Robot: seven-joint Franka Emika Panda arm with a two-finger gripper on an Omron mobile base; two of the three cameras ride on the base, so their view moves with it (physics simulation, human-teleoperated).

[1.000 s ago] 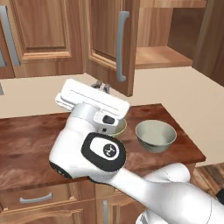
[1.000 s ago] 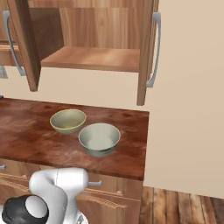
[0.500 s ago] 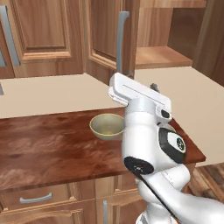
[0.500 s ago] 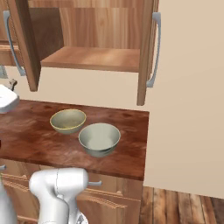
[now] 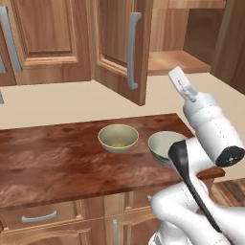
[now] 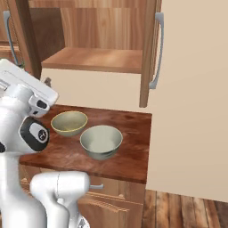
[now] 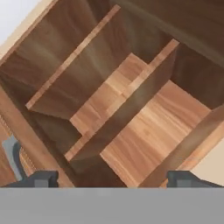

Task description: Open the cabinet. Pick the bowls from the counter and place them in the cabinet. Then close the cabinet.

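Change: swung from over the desk up toward the cabinet since the earlier frame, with the fingers spread from clenched to wide; bowls unmoved.
End effector [image 7: 112, 178]: released, fingertips [image 7: 41, 178] far apart at the bottom of the hand view, nothing between them.
Aim: pointed into the open cabinet [image 7: 131, 109], looking at the bare wooden shelves inside.
Cabinet: both doors swung out, left door [image 5: 125, 48] with its grey bar handle [image 5: 132, 50] edge-on in the left base view, right door [image 6: 149, 51] edge-on in the right base view; shelf [image 6: 95, 60] bare.
Olive bowl [image 5: 118, 138]: upright on the desk [image 5: 57, 158], below the cabinet and well under the end effector.
Grey-green bowl [image 6: 101, 141]: upright just beside the olive bowl, nearer the desk's right end, partly hidden behind the arm in the left base view.
Gap between bowls: close together; not touching.
In the way: arm's upper links [image 5: 210, 129] standing between the left camera and the grey-green bowl; open left door hanging above the desk's back edge.
Nearby: drawer fronts with grey handles [image 5: 38, 217] below the desk.
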